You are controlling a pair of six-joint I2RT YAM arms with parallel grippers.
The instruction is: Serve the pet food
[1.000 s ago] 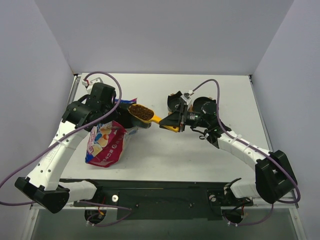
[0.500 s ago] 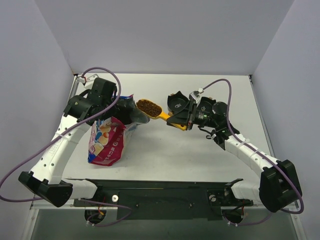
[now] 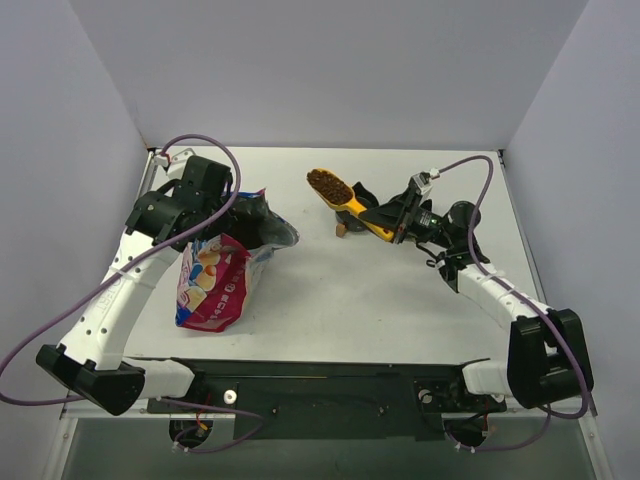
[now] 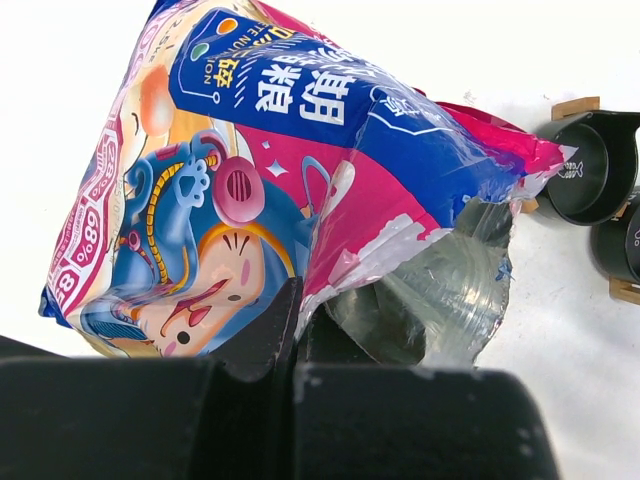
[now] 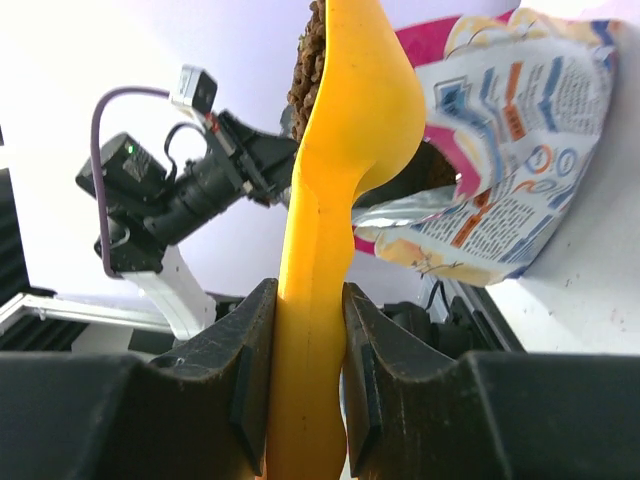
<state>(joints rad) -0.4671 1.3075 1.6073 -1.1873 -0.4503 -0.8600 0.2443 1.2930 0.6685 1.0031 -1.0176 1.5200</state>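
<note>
Scoop [image 3: 345, 200] has swung clear of the bag [image 3: 215, 285] and over toward the bowls [image 4: 588, 170], loaded.
Right gripper [image 5: 305, 330] is clamped on its handle; the kibble [image 3: 322, 181] heaped in it is light, loose, quick to spill if tipped. Left gripper [image 4: 298, 318] pinches the bag's open lip: soft, slippery film, best held at that edge. The bowl I can see into looks empty.
</note>
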